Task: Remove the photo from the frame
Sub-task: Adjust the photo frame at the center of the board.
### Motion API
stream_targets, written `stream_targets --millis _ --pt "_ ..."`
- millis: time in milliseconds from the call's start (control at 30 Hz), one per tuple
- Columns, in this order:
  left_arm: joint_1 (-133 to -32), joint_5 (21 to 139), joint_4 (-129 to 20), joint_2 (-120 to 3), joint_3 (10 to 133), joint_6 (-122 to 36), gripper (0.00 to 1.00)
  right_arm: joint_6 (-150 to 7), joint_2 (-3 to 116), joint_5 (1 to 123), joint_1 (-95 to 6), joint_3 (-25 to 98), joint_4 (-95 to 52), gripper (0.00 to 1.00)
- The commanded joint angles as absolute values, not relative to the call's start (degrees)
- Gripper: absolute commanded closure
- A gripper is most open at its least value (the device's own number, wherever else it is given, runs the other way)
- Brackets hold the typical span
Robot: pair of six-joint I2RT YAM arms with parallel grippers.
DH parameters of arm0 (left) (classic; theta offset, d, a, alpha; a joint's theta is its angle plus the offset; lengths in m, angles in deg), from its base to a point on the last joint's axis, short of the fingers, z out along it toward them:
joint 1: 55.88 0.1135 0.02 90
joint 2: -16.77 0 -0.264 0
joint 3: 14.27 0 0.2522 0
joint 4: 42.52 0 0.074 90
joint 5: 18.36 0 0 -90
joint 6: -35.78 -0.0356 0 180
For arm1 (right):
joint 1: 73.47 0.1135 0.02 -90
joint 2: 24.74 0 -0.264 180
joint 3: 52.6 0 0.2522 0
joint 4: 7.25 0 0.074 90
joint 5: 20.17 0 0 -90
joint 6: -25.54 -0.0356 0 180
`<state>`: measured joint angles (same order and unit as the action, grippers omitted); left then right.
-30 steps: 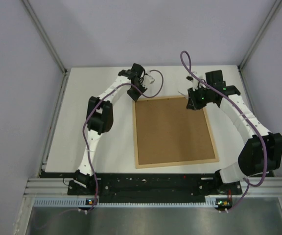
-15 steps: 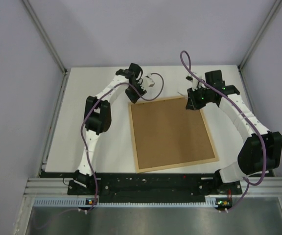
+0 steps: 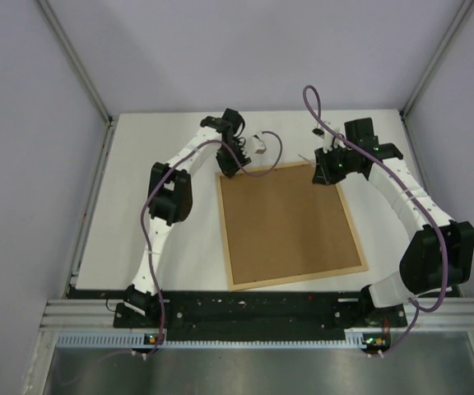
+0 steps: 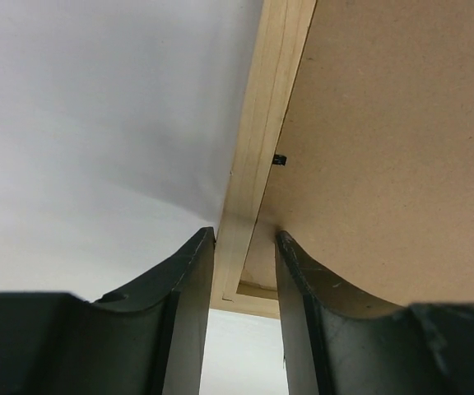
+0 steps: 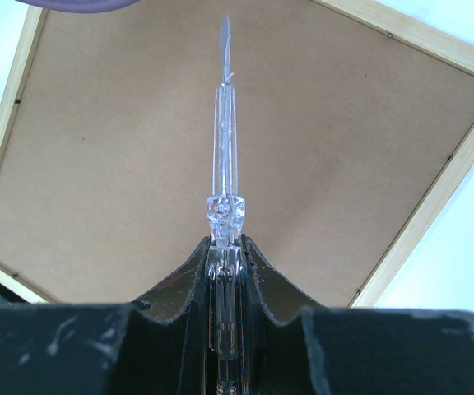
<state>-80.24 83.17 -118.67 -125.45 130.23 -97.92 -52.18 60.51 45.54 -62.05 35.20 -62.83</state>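
The frame (image 3: 290,222) lies back side up on the white table, its brown fibreboard facing me. The photo is hidden under that board. My left gripper (image 3: 230,168) is at the frame's far left corner. In the left wrist view it (image 4: 245,239) stands open, its fingers astride the light-wood rail (image 4: 266,123); a small black tab (image 4: 279,160) sits on the rail's inner edge. My right gripper (image 3: 326,173) hovers over the far right corner, shut (image 5: 225,243) on a clear plastic tool (image 5: 225,148) that points out over the fibreboard (image 5: 122,164).
Purple cables loop above both wrists, with a small white connector (image 3: 257,146) by the left one. Bare white table (image 3: 179,247) lies left of the frame. Grey walls close the sides and back, and an aluminium rail (image 3: 262,317) runs along the near edge.
The frame's far left corner has slid a little to the left. My left gripper has opened and its wrist has shifted slightly right. The right arm has not moved.
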Motion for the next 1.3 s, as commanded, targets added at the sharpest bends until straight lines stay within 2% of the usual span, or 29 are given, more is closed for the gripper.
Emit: stream_targets --millis 0,167,367,567,733,933,1067,1267 --pt "-80.66 81.94 -121.23 -129.56 131.33 -97.82 0.64 -52.41 59.81 44.69 -62.75 37.28 -62.05 1.0" --pt "-80.14 77.37 -120.1 -131.41 131.59 -92.82 0.88 -52.41 59.72 44.43 -62.75 37.19 -62.05 1.0" --pt "-79.96 73.5 -119.57 -130.8 131.16 -83.86 0.94 -53.03 60.6 43.99 -62.75 37.72 -62.14 1.0" --pt "-79.88 66.73 -119.74 -129.75 129.75 -70.6 0.93 -53.91 61.83 43.38 -62.75 38.77 -62.23 1.0" --pt "-78.73 66.98 -120.88 -129.05 130.1 -59.34 0.92 -54.79 63.58 42.59 -62.75 39.91 -62.49 1.0" --pt "-77.68 76.37 -122.55 -126.15 126.25 -50.19 0.9 -54.7 66.31 41.8 -62.66 42.37 -63.37 1.0" --pt "-78.38 84.11 -123.51 -122.46 118.86 -48.69 0.88 -53.03 69.64 39.43 -62.66 46.23 -66.17 1.0" --pt "-81.1 87.28 -120.01 -113.15 104.27 -50.52 0.85 -48.47 76.58 37.14 -62.14 53.35 -69.6 1.0"
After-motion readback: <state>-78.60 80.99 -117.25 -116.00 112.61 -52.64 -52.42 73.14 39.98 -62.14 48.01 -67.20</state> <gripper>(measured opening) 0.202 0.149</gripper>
